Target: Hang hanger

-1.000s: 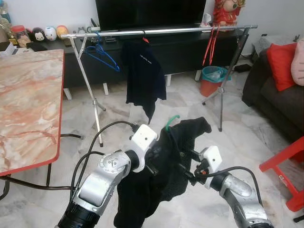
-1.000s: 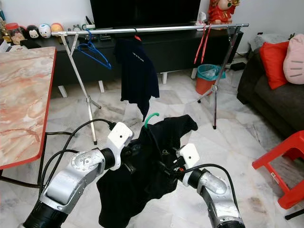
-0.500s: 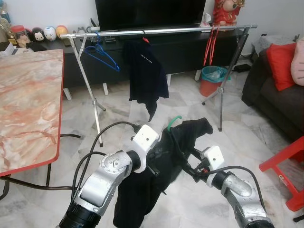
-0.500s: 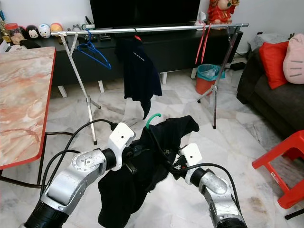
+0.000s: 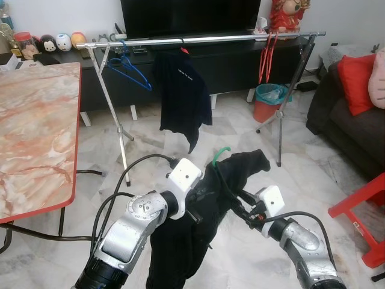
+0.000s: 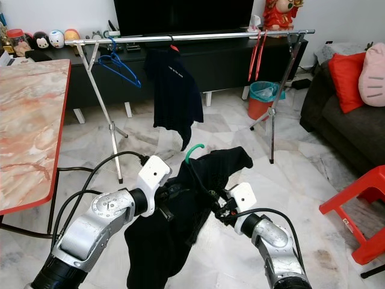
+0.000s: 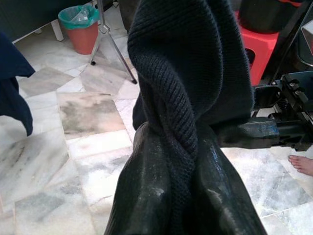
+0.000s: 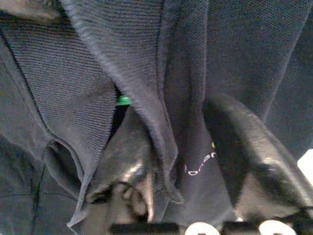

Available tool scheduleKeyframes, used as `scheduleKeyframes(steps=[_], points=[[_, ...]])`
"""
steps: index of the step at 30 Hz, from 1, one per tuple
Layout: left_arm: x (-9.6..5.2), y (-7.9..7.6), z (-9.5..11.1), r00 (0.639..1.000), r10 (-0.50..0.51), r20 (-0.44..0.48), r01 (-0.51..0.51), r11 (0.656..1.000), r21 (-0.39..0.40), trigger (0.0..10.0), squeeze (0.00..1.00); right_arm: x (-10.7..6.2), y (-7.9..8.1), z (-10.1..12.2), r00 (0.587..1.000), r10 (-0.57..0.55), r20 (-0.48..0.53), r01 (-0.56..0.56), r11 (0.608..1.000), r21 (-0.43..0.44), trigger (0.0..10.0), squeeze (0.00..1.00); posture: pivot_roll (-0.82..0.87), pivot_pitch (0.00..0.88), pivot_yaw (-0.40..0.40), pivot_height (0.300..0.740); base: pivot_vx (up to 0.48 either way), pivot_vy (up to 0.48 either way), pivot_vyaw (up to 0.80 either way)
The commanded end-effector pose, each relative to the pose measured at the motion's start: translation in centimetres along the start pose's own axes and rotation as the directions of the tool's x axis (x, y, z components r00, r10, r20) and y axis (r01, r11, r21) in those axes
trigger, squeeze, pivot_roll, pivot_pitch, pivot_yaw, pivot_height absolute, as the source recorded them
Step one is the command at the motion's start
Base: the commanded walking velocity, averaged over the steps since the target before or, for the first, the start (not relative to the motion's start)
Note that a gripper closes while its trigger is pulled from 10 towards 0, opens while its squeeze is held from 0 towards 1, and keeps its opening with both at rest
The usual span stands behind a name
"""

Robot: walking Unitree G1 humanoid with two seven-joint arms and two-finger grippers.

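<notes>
Since a second ago the black garment (image 5: 204,211) has been drawn in narrower between the arms, its lower folds hanging straighter. The left pincer (image 7: 178,196) is clamped on a twist of it; the right pincer (image 8: 181,161) is open around its fabric. The green hanger (image 5: 219,153) hook pokes above it, well short of the rail (image 5: 204,40). A liner sits in the red bin (image 5: 267,101).

Head views look down and forward across both arms; wrist views press close against dark cloth (image 7: 186,73).
</notes>
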State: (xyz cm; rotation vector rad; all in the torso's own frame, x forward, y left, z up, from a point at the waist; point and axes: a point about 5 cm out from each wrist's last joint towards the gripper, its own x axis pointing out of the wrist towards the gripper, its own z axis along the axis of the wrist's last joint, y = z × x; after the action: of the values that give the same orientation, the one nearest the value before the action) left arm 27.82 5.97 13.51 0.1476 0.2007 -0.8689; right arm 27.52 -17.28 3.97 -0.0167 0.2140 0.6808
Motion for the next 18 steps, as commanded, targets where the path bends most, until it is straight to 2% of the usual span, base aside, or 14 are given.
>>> scheduleKeyframes(steps=[1,18], points=[[-0.13,-0.41,1.01,0.999,-0.02,0.045,0.019,1.0,0.021,10.0,0.0,0.03,-0.24,0.16,1.0,-0.01,0.01,0.01,1.0,0.002,0.0,0.0,-0.02,0.0,-0.052,0.74,0.0,0.0,0.0],[-0.26,-0.41,0.94,0.999,-0.027,0.041,0.027,0.999,0.024,10.0,0.0,-0.11,-0.44,-0.06,1.0,-0.015,-0.009,0.015,1.0,-0.017,0.0,0.0,-0.02,0.0,-0.05,0.74,0.0,0.0,0.0]])
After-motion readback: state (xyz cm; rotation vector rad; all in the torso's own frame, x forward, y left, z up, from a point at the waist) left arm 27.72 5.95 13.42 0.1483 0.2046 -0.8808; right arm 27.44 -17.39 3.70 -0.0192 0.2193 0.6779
